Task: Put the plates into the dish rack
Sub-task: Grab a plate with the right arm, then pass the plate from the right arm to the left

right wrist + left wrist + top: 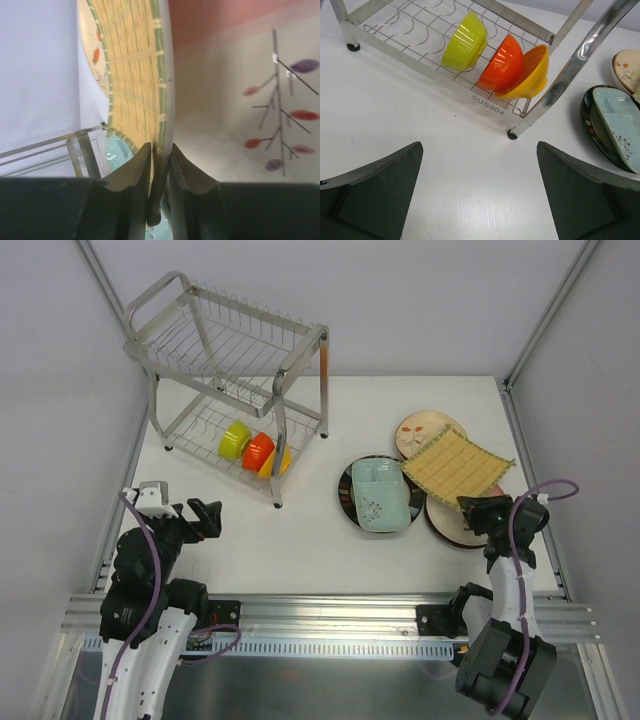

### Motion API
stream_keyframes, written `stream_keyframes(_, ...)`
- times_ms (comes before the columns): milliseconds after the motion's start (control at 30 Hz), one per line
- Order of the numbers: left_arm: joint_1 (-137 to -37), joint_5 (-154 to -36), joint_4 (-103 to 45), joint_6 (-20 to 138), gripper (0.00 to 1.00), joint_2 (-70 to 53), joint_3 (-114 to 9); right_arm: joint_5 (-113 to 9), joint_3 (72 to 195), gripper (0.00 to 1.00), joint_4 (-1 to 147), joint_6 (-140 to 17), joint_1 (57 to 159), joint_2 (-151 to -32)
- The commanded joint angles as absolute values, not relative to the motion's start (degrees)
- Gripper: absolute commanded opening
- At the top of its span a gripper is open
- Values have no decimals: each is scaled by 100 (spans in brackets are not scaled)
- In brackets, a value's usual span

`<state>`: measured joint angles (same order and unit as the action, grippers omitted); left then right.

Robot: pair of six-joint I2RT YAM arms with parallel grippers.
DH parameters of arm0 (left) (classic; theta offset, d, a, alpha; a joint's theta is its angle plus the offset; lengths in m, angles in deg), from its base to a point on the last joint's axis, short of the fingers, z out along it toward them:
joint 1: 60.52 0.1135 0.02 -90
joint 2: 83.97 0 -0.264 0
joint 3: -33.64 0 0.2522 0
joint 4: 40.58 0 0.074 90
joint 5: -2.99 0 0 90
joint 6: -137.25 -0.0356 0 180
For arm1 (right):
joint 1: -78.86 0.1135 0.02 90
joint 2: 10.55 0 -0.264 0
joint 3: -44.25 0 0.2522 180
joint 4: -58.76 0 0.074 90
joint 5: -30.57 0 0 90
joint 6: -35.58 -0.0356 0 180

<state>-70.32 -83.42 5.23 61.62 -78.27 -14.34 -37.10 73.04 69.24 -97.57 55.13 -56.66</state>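
Note:
My right gripper point(478, 506) is shut on the near edge of the square yellow woven-look plate point(456, 466) and holds it tilted above a cream plate with a dark red rim point(452, 527). In the right wrist view the yellow plate point(135, 75) stands edge-on between my fingers point(161, 150). A pale teal squarish plate point(380, 496) lies on a round dark-rimmed plate point(348, 502). A cream floral plate point(418, 430) lies behind. The silver two-tier dish rack point(225, 355) stands at the back left. My left gripper point(203, 515) is open and empty over the bare table in front of the rack point(480, 97).
Green point(235, 439), orange point(258, 450) and yellow point(280, 462) bowls stand in the rack's lower tier. Enclosure walls close in on both sides. The rack's front leg point(512, 134) rests on the table ahead of my left gripper.

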Motion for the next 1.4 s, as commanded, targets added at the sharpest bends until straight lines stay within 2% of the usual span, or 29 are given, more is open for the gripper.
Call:
stream_keyframes(0,-7062,-8639,394,6254,99,-7571,-1589,-3421,7980,1,7067,-9669,5486,-5599)
stream_keyframes(367,-7062,-9649,368,6799,99,-6254,-2591,-3025,9386,1,7472,-9687,5495,-5722)
stream_keyframes(633,-7062,-10616,210,7563,99,-5462,-3039,-2191,10107,1,7507,-9836,5574,-5783)
stream_keyframes(1000,-7115,-11487,-659,8644,99,-5013,-2829,-1373,9748,1,7279,-9986,6567,-5555)
stream_keyframes(1233,-7668,-11085,-1205,9084,99,-5013,-2346,-1091,9440,1,7288,-9951,7164,-5327)
stream_keyframes(1367,-8361,-10627,-1451,9242,99,-4881,-2257,-925,9221,1,7279,-9985,7419,-5204)
